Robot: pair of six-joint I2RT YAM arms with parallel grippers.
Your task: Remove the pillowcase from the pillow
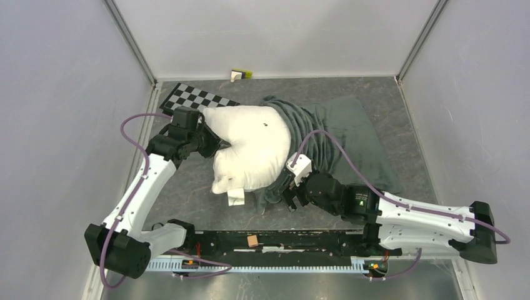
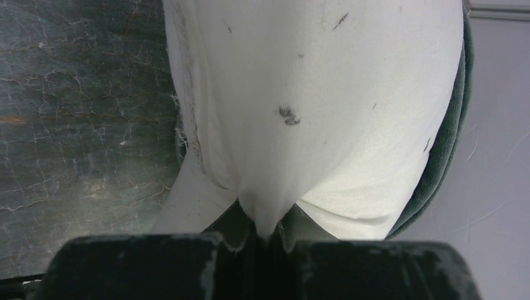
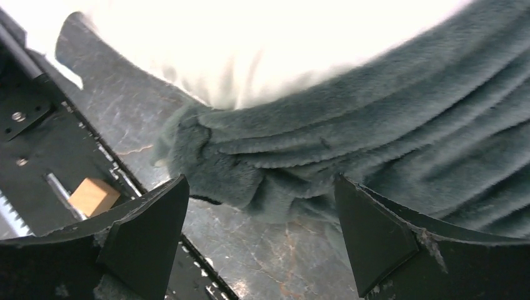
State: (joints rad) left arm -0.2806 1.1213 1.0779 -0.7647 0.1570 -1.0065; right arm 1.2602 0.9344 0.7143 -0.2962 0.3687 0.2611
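Grey marbled table (image 1: 187, 194) fills the overhead view, boxed in by pale walls (image 1: 56, 94). From its base at the near left, the left arm reaches forward and bends inward. Its left pincer (image 1: 215, 145) is clamped on a fold at the edge of the pillow (image 1: 250, 147). That plump white cushion bulges away to the pincer's right. A small white tag (image 1: 235, 195) hangs at its near corner, the print too small to read. A flat checkerboard (image 1: 197, 98) lies just behind the pincer. The right arm stretches low along the near edge and turns leftward. Its right pincer (image 1: 287, 195) is spread wide and holds nothing, just beside the bunched near end of the pillowcase (image 1: 340, 128). This cover shows only dark grey plush, gathered in ridges around the pillow's right half and lying flat beyond.

From the left wrist, the black fingers meet on a pinched ridge of smooth white cloth. It fans out ahead of them and carries a few dark specks (image 2: 288, 114). A grey plush rim curves along its right side.

From the right wrist, two black wedge-shaped fingers (image 3: 375, 237) stand far apart. Furry grey folds lie just ahead of the gap, with bright white cushion beyond. A small tan wooden block (image 3: 94, 195) sits off to the left on a black rail (image 3: 37, 144).
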